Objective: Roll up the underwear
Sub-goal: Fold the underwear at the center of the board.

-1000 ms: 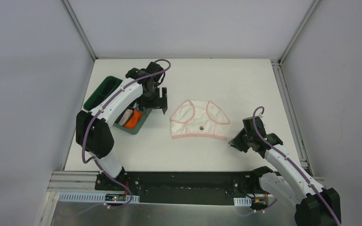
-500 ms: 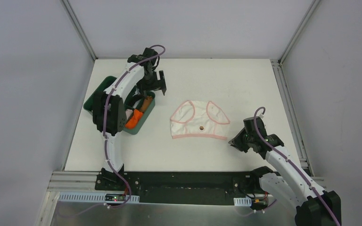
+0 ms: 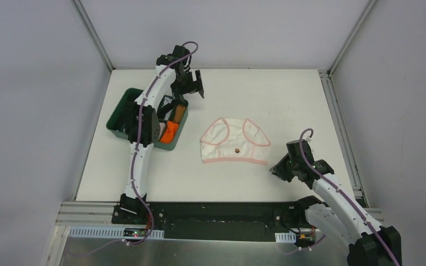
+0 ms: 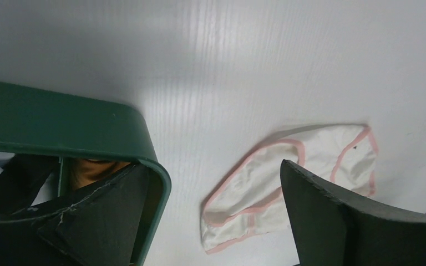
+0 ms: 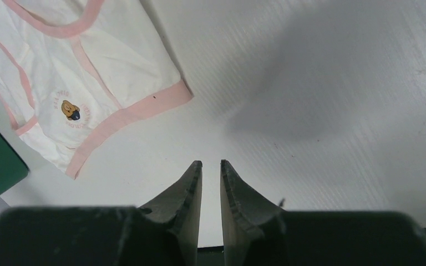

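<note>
The white bench point(image 3: 288, 94) has a dark green plastic bin point(image 3: 120, 110) on its left side, with an orange rolled cloth point(image 3: 170, 132) showing inside. The pale pink-white fabric underwear with pink edging point(image 3: 234, 142) is lying flat and fully spread out mid-bench, right of the bin and not touching it. I'd say rolling hasn't started, so basically the whole job is left. The left pincer point(image 3: 193, 87) hangs wide open and empty over the bin's far corner. The right pincer point(image 5: 211, 166) is pinched nearly closed on nothing, near the waistband's right corner.
</note>
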Controlling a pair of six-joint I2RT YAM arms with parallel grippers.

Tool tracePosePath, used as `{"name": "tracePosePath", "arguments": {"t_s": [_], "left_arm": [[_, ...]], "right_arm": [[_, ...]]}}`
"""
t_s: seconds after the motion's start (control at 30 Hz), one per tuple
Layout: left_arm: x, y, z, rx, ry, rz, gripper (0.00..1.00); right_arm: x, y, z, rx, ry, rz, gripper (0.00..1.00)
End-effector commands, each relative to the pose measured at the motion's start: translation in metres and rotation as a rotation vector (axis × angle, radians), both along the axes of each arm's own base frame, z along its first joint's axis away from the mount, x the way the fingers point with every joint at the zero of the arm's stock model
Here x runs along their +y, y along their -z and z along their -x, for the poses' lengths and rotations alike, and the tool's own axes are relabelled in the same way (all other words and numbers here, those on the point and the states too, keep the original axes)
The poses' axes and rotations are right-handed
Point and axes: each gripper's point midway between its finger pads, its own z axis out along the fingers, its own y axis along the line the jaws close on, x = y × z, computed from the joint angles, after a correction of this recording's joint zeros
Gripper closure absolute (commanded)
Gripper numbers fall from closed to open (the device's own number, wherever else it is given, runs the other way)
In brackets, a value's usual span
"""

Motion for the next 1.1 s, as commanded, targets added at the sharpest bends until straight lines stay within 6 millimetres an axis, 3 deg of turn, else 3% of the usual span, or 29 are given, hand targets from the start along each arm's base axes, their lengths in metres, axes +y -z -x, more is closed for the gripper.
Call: {"name": "tracePosePath", "arguments": {"t_s": [0.0,0.13,0.27,0.37,0.47,0.53,0.6,0.7,0.83,0.97,1.07], "left_arm": [[-0.020,-0.011,-0.042,-0.074,0.018,0.153,0.09],[-0.036,-0.035,-0.079,-0.157,-0.007,0.347,0.01],[-0.042,-0.088,-0.095,-0.269,-0.027,0.485,0.01],[-0.040,-0.140,-0.077,-0.346,0.013,0.507,0.01],[-0.041,-0.179,-0.042,-0.354,0.078,0.553,0.01],[-0.042,-0.196,-0.012,-0.337,0.115,0.578,0.01],[-0.042,-0.205,0.019,-0.332,0.141,0.564,0.01],[-0.048,-0.198,0.067,-0.309,0.182,0.511,0.00],[-0.066,-0.168,0.127,-0.202,0.240,0.484,0.00],[-0.082,-0.114,0.165,-0.072,0.220,0.380,0.00],[-0.094,-0.088,0.185,-0.013,0.217,0.343,0.00]], "right_arm": [[-0.005,0.006,0.006,0.018,0.056,0.002,0.79],[0.002,0.004,0.005,-0.012,0.036,-0.044,0.79],[0.004,0.001,0.009,0.005,-0.005,-0.039,0.78],[-0.003,0.001,0.005,-0.008,-0.001,0.007,0.72],[-0.006,-0.007,-0.005,-0.055,-0.044,0.048,0.62],[-0.012,-0.018,-0.015,-0.092,-0.070,0.104,0.49],[-0.019,-0.026,-0.027,-0.106,-0.083,0.147,0.43],[-0.025,-0.033,-0.046,-0.092,-0.083,0.148,0.42],[-0.027,-0.028,-0.075,-0.054,-0.040,0.044,0.43],[-0.026,-0.016,-0.096,-0.009,-0.015,-0.054,0.47],[-0.011,-0.011,-0.107,0.004,-0.072,-0.130,0.50]]}}
